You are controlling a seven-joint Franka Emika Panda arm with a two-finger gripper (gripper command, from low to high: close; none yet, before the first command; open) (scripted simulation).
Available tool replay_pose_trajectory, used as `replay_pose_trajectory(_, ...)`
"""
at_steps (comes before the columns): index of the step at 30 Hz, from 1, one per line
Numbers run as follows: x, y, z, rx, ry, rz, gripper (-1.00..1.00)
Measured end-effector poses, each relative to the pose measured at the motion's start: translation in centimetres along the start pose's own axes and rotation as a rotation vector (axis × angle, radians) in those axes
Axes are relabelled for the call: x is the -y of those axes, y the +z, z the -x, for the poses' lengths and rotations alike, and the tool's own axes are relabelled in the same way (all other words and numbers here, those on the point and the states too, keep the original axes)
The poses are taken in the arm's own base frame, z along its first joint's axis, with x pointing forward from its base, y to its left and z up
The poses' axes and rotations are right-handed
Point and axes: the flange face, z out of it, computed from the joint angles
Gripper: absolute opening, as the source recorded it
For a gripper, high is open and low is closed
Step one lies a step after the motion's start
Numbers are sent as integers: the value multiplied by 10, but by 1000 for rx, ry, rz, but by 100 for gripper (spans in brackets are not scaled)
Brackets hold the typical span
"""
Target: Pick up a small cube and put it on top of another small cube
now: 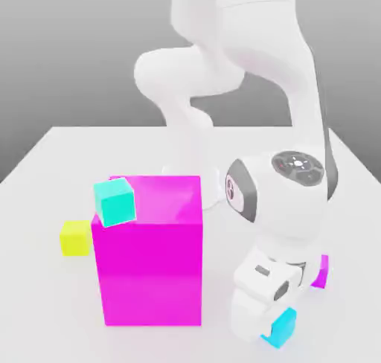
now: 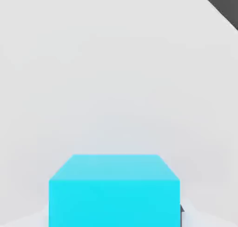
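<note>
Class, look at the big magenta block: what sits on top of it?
A small turquoise cube rests on the magenta block at its top corner toward the exterior view's left. The rest of the top looks bare.

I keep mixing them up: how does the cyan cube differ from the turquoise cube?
The cyan cube is bluer; the turquoise cube is greener. The cyan cube sits low by the table, with the shut gripper on it; the turquoise cube rests on the magenta block, untouched. Both are small and plain.

A big magenta block (image 1: 149,268) stands on the white desk (image 1: 45,309). A small yellow cube (image 1: 74,238) sits just beside it, on the exterior view's left.
</note>
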Motion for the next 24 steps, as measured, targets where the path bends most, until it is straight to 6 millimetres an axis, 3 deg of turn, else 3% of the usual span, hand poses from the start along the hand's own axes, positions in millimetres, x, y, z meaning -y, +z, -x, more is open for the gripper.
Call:
replay_pose_trajectory(5,-7,-58,-3,0,23,-1,-100)
replay_pose_trajectory(7,-29,-87,-13,0,99,-2,-100)
replay_pose_trajectory(9,-64,-117,-22,0,202,-4,-100)
replay_pose_trajectory(13,-122,-178,-25,1,378,-8,-100)
replay_pose_trajectory(17,-175,-239,-12,1,543,-8,-100)
replay_pose_trajectory(21,-232,-297,19,1,728,-7,-100)
replay_pose_trajectory(22,-242,-304,27,1,764,-7,-100)
replay_pose_trajectory(24,-250,-290,32,1,792,-7,-100)
